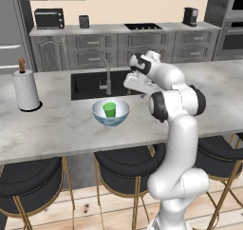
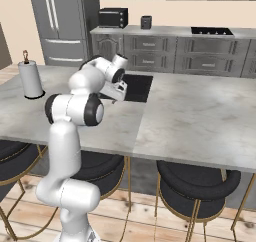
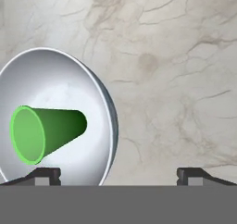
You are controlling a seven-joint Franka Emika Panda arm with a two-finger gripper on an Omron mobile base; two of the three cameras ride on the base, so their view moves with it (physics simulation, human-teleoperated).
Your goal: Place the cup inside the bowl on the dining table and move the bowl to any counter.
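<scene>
A: Where's the small bright green handle-less cup (image 1: 110, 110)?

B: Standing upright inside the round wide bowl, white inside and pale blue patterned outside (image 1: 101, 116). Bowl sits on the light grey-white veined marble island desk (image 1: 57, 129), just in front of the black inset sink (image 1: 88, 83) and its faucet (image 1: 107, 80).

A: Fingers (image 3: 118, 176)?

B: Spread wide, nothing between them. In the hand view the left tip overlaps the bowl's rim at the bottom edge, the right tip is over bare marble. There's no contact.

A: Arm?

B: Hand hangs above the desk, just right of the bowl.

A: Anything else nearby?

B: White paper towel roll on a dark base (image 1: 25, 90), well left of the bowl. Black round stools with gold legs (image 1: 126, 165) under the near edge.
</scene>
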